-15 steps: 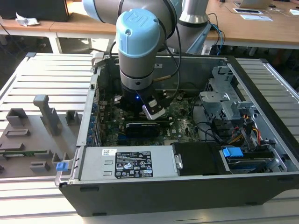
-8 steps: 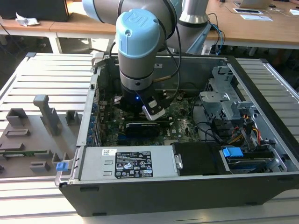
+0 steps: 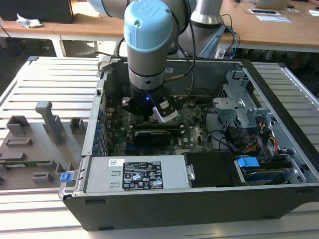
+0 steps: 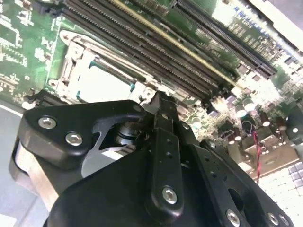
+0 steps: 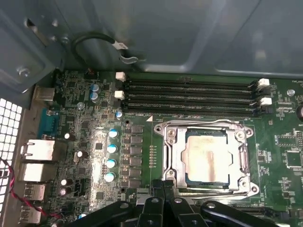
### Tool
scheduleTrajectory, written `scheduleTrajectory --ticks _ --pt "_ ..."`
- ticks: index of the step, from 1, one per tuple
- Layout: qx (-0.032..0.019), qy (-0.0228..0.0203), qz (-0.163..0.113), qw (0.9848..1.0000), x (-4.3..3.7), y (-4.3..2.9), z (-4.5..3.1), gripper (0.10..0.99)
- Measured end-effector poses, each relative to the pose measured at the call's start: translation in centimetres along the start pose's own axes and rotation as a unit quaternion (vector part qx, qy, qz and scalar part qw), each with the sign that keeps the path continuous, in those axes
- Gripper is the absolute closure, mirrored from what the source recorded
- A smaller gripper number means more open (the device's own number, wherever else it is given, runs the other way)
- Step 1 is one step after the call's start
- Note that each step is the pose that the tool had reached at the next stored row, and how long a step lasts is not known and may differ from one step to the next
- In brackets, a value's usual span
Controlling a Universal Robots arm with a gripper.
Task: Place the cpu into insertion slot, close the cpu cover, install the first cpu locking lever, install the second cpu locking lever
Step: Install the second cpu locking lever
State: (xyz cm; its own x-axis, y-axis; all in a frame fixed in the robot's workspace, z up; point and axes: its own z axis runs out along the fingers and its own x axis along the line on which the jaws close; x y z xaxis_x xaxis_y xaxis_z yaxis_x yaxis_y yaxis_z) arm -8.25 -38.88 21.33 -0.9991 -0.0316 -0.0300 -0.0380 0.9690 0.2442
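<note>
One arm reaches down into the open computer case [image 3: 279, 124] in the exterior view, its gripper [image 3: 149, 110] low over the green motherboard [image 3: 197, 134]. In the first wrist view the cpu [image 5: 207, 158] lies flat in the insertion slot [image 5: 246, 158], framed by the cpu cover [image 5: 176, 156], just beyond the fingertips [image 5: 161, 187], which are pressed together and hold nothing. In the second wrist view the same silver square sits just past the tip.

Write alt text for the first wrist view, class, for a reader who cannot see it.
A silver cpu sits in the insertion slot on a green motherboard, with the cpu cover closed around it. The black gripper hangs beside the socket's edge, and four long memory slots run alongside.
</note>
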Motion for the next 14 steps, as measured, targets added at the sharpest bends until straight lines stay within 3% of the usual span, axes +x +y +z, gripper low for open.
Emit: scheduleTrajectory --ticks 3,5,6,7,8,11,14 --pt "0.0067 0.0008 0.000 1.0000 -0.69 0.83 0.21 0.980" --pt "0.0178 0.0016 0.000 0.9998 -1.06 1.19 0.31 0.980" --pt "0.0353 0.0028 0.000 0.9994 -1.41 1.49 0.39 0.980" --pt "0.0580 0.0038 -0.001 0.9983 -1.74 1.84 0.50 0.980" --pt "0.0713 0.0044 -0.001 0.9974 -1.89 2.08 0.56 0.980" --pt "0.1045 0.0058 -0.002 0.9945 -2.29 2.78 0.75 0.980" --pt "0.1276 0.0073 -0.002 0.9918 -3.04 3.87 1.05 0.980"
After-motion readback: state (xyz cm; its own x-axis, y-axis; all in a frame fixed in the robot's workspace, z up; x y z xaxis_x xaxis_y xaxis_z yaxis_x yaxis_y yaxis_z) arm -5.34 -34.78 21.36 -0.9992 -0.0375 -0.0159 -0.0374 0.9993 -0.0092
